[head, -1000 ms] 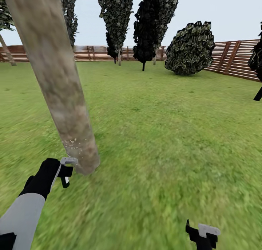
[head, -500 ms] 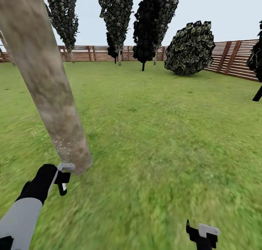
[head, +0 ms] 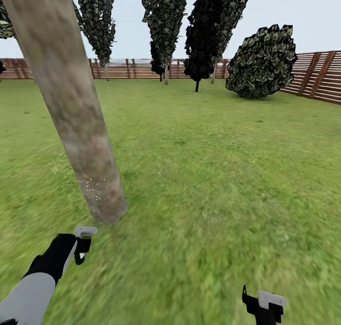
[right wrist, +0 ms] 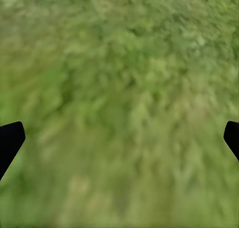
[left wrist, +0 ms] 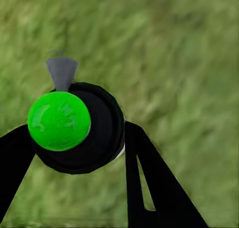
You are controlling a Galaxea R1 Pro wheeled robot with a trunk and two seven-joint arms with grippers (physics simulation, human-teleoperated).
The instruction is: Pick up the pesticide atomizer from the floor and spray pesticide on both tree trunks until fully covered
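At the near right, the right gripper (right wrist: 119, 138) hangs over blurry green grass lawn (head: 213, 183), its 2 black fingertips spread wide with nothing between them. At the near left, the left gripper (left wrist: 74, 138) clamps the black round-bodied pesticide atomizer (left wrist: 94, 133) with its bright green cap, grey nozzle aimed away. Just beyond it stands the thick mottled grey-brown tree trunk (head: 71, 102), tiny white specks of pesticide (head: 92, 190) dotting its base. Far off runs a brown slatted wooden fence (head: 312, 76).

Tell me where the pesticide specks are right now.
In the head view, the pesticide specks dot the lower tree trunk at left, just above the left gripper.
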